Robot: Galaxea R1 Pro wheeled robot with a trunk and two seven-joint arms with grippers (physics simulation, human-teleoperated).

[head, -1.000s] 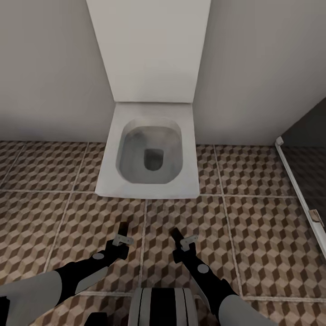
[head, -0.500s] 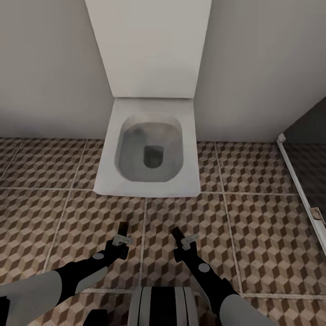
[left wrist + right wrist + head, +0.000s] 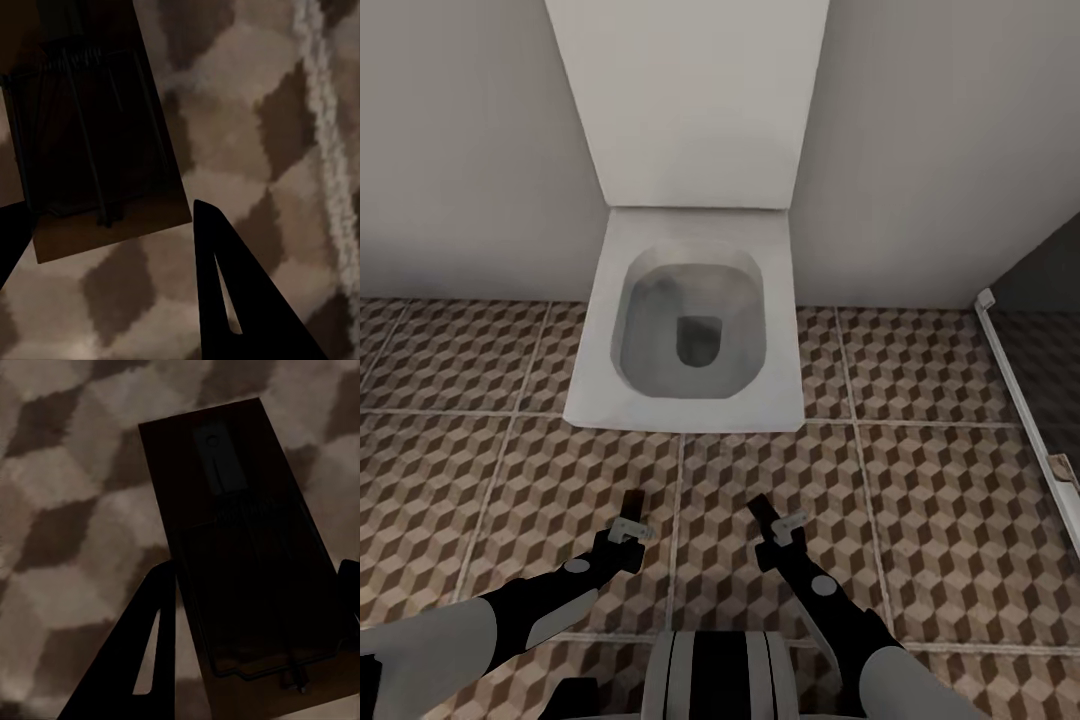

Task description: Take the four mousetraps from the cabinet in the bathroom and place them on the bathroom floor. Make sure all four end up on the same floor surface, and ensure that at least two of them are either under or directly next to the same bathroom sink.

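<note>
A bathroom floor [image 3: 920,520] of cube-patterned brown and beige tiles runs up to a plain pale wall, with a square white toilet [image 3: 690,320] standing open against it straight ahead and a dark glass panel with a pale frame [image 3: 1015,385] at the far right. Low in the head view both arms reach forward over the tiles. The left gripper [image 3: 628,515] carries a mousetrap [image 3: 94,142]: in the left wrist view the flat wooden board with its black wire spring sits between the dark fingers [image 3: 240,300], its long axis running out along them, and the jaws stand closed to the board's width. The right gripper [image 3: 768,518] likewise grips a second mousetrap [image 3: 251,562], seen in the right wrist view as a dark board with a wire frame, pinched at its sides between the fingers [image 3: 139,660] and also pointing forward. Both traps hang above the floor rather than resting on it, and neither arm is plainly nearer the tiles. The toilet bowl holds nothing but its dark drain. No basin or wooden chest appears here, so my judgement is that the robot must turn toward the sink before lowering the traps, since the spot in front of the toilet would not count as beside a basin.
</note>
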